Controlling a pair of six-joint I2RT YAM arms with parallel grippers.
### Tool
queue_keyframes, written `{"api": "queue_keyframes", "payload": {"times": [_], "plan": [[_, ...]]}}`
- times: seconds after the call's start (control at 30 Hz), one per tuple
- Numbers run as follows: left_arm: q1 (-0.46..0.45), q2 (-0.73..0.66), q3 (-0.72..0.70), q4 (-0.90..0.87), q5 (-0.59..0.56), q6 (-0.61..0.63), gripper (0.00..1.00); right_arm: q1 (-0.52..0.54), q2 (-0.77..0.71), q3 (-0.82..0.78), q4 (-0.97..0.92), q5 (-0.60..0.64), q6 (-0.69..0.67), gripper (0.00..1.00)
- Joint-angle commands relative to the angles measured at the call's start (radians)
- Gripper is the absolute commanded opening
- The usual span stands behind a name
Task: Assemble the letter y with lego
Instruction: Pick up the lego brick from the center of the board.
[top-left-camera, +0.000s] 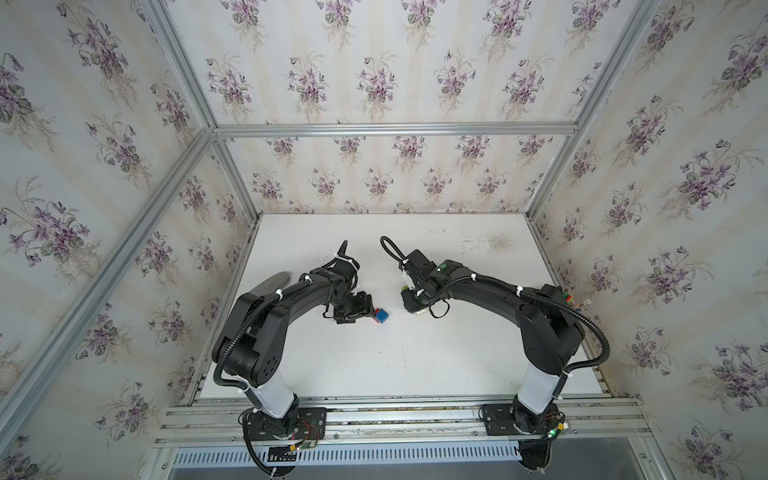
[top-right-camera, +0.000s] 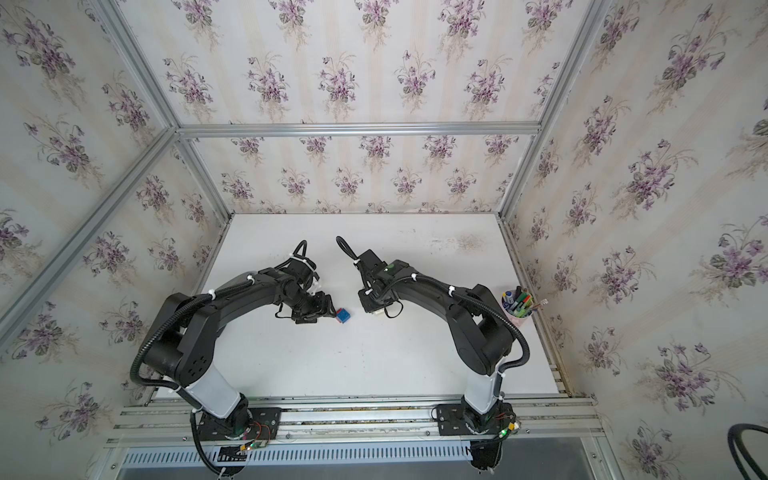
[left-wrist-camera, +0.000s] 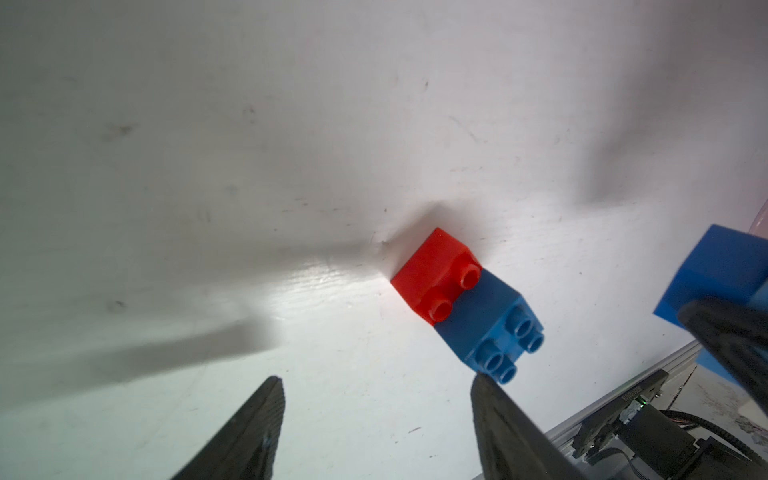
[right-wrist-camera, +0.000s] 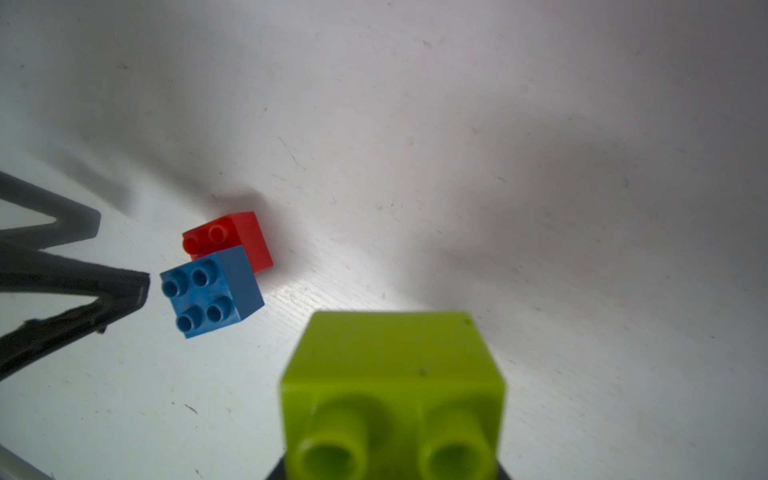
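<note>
Item: red brick (left-wrist-camera: 432, 270) and dark blue brick (left-wrist-camera: 486, 328), joined, lying mid-worktop (top-left-camera: 415, 365).
Left pincer (left-wrist-camera: 376, 378): partly open, empty, one tip just beside the blue studs.
Right pincer (top-left-camera: 411, 302): closed on lime green brick (right-wrist-camera: 395, 374), nearby.
Handling: steady the pair, then press studs square.
Worktop white, scuffed; walls (top-left-camera: 374, 83) floral-papered, aluminium-framed.

This is a robotics lab test cell. An aluminium frame (top-left-camera: 395, 129) lined with floral wallpaper (top-left-camera: 374, 79) encloses a white desk (top-left-camera: 395, 365). The left arm (top-left-camera: 266, 316) and right arm (top-left-camera: 540, 320) are bolted to its front rail (top-left-camera: 399, 415).
</note>
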Motion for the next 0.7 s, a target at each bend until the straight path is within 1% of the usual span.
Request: {"api": "queue_keyframes", "payload": {"times": [0.0,0.47,0.67], "plan": [[0.001,0.001,0.01,-0.006,-0.002,-0.005,0.73,0.002,-0.012,-0.002,0.007,0.007,0.008,0.26],[0.001,0.043,0.013,-0.004,-0.022,0.005,0.72,0.002,-0.017,-0.011,0.01,0.006,0.009,0.25],[0.001,0.044,0.001,-0.004,-0.027,0.004,0.72,0.022,-0.036,-0.019,0.035,-0.029,-0.021,0.25]]}}
